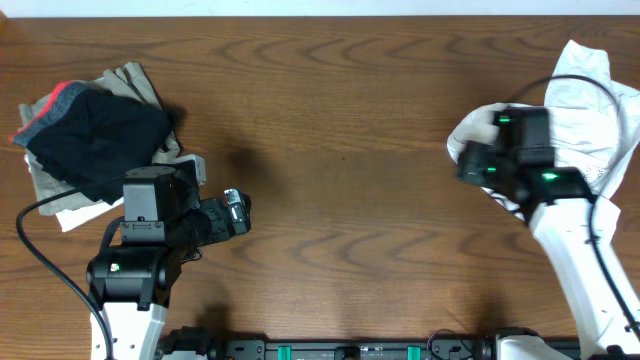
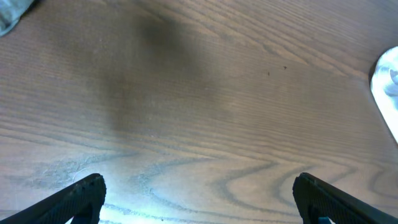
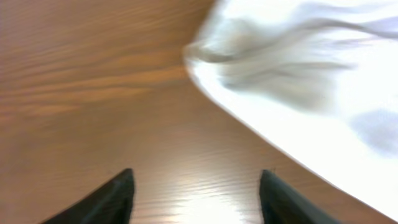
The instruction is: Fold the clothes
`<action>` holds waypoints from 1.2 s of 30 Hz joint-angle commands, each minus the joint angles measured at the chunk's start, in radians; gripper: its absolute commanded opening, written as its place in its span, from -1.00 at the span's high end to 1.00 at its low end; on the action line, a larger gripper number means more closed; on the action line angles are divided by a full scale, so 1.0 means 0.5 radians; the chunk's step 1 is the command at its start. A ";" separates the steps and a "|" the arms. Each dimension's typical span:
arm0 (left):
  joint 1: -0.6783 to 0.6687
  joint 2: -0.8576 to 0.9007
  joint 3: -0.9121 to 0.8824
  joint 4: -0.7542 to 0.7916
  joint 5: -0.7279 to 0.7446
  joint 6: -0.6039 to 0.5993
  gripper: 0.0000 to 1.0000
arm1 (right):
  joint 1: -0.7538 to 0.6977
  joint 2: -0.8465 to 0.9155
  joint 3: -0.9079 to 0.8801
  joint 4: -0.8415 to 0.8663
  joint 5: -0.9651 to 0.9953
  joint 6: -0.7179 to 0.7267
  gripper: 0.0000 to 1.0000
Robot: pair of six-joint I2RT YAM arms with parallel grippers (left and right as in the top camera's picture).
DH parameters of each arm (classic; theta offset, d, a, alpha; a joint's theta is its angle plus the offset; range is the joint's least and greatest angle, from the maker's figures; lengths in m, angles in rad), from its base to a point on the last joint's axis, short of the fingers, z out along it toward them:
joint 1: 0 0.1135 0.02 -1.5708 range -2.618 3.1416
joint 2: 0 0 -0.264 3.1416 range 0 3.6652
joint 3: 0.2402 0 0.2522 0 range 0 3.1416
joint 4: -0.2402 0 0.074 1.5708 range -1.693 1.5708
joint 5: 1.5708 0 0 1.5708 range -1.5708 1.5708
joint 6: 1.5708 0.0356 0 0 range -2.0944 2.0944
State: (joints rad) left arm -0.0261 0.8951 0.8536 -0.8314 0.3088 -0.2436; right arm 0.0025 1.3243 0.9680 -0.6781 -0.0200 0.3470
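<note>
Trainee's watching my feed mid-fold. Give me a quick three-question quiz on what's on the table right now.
1. True or false: the left gripper is holding a garment.
2. What lies on top of the beige clothes? A) a dark garment with a red band B) a blue towel C) a striped sock
3. Fill in: the right gripper is ___ (open or shut), with the white garment just ahead of it.

Key: 1 false, it is open over bare wood; 2 A; 3 open.
</note>
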 commanded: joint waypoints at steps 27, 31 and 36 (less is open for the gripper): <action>0.011 -0.002 0.036 -0.004 0.008 -0.018 -0.96 | -0.875 0.582 0.059 -0.012 -0.240 -0.507 0.95; 0.011 -0.002 0.036 -0.003 -0.013 -0.018 -0.96 | -0.697 0.344 0.177 -0.166 -0.591 -0.680 0.92; 0.011 0.013 0.036 -0.002 -0.014 -0.018 -0.96 | -0.273 0.060 0.208 -0.356 -0.821 -0.743 0.90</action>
State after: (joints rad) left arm -0.0261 0.8955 0.8536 -0.8310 0.3080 -0.2436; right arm -0.2379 1.4223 1.0576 -0.8200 -0.2848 0.0269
